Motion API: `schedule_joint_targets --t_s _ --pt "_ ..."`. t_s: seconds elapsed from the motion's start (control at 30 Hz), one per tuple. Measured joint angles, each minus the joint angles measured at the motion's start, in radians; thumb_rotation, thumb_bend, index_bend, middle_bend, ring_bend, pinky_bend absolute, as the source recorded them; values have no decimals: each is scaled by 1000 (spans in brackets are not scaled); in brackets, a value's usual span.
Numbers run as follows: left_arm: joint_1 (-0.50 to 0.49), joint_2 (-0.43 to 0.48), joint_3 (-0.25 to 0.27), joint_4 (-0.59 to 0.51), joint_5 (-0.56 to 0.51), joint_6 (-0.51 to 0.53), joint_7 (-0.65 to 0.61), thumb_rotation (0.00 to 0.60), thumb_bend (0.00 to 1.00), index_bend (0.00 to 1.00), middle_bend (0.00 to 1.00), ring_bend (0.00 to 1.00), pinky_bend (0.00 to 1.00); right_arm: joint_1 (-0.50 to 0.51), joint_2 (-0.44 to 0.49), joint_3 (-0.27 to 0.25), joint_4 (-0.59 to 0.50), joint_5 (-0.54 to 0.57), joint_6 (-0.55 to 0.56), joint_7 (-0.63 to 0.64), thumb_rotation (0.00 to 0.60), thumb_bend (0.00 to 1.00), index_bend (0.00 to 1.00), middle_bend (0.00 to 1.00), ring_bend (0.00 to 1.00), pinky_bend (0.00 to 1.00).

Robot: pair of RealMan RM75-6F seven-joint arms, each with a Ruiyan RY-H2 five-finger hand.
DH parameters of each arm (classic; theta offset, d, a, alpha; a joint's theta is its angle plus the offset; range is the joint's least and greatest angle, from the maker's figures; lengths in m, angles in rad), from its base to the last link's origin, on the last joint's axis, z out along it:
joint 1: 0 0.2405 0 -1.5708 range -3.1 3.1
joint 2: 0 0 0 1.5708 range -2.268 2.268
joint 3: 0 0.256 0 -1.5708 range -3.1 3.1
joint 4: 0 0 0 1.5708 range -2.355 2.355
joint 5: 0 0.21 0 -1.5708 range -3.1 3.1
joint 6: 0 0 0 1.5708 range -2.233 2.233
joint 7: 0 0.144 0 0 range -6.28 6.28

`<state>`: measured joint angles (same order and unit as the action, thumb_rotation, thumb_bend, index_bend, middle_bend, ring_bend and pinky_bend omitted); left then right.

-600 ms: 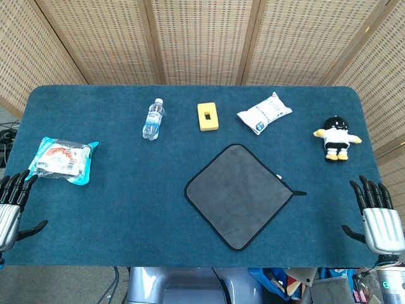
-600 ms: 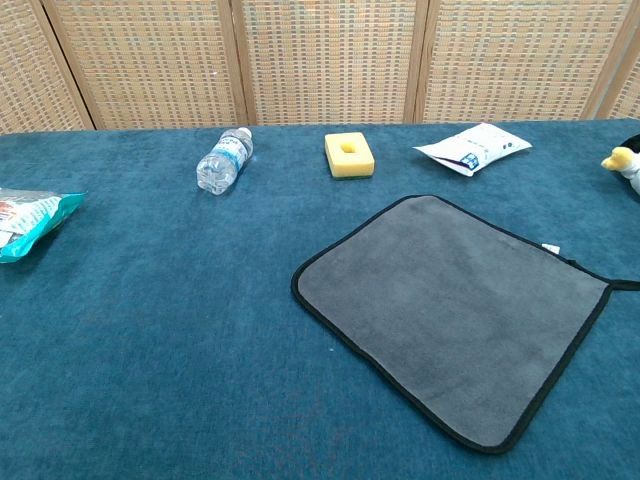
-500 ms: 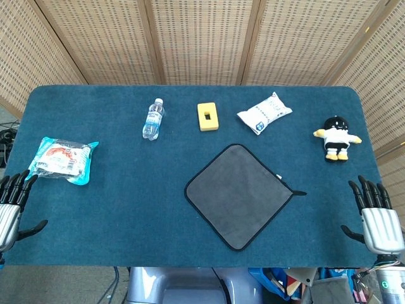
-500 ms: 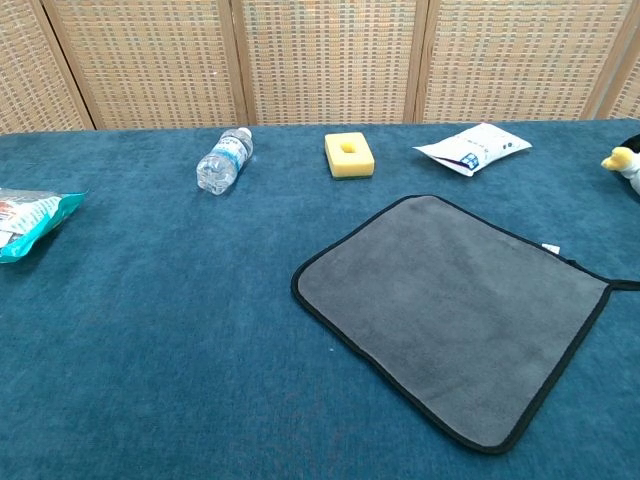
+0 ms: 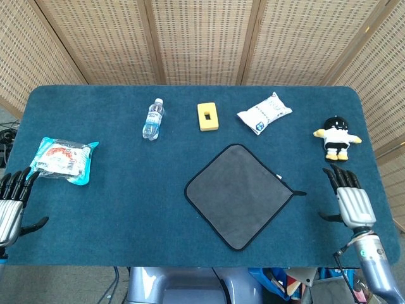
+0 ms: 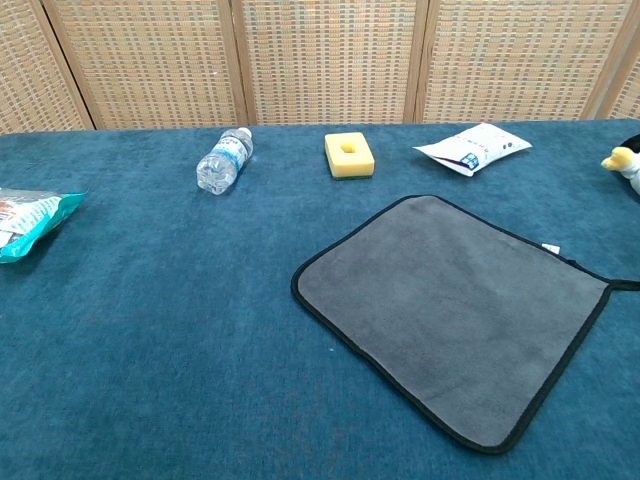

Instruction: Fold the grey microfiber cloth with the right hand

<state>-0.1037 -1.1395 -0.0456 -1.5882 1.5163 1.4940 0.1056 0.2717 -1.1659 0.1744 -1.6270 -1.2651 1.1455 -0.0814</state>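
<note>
The grey microfiber cloth with black edging lies flat and unfolded, turned like a diamond, near the table's front middle; the chest view shows the cloth at lower right. My right hand hovers over the table's front right, fingers spread, holding nothing, a short way right of the cloth's right corner loop. My left hand sits at the front left edge, fingers apart and empty. Neither hand shows in the chest view.
On the blue table are a water bottle lying down, a yellow sponge block, a white packet, a penguin plush at the right, and a teal snack bag at the left.
My right hand has moved down and left, from beyond the table's front right corner onto the table towards the cloth. The left hand and the cloth stay put.
</note>
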Motion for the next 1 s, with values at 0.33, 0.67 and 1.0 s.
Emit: schedule_joint_targets --t_s 0.33,0.67,1.0 --pt "-9 -13 -26 -1 -48 -11 37 600 174 0 0 0 0 263 -103 108 63 574 -209 -228 600 161 293 0 0 0" --pt "-26 -15 -30 0 -76 -53 45 600 174 0 0 0 0 478 -262 140 234 1010 -237 -473 600 213 331 0 0 0" --pt "-34 -18 -33 1 -88 -64 52 600 174 0 0 0 0 576 -358 153 332 1149 -226 -554 600 348 350 0 0 0"
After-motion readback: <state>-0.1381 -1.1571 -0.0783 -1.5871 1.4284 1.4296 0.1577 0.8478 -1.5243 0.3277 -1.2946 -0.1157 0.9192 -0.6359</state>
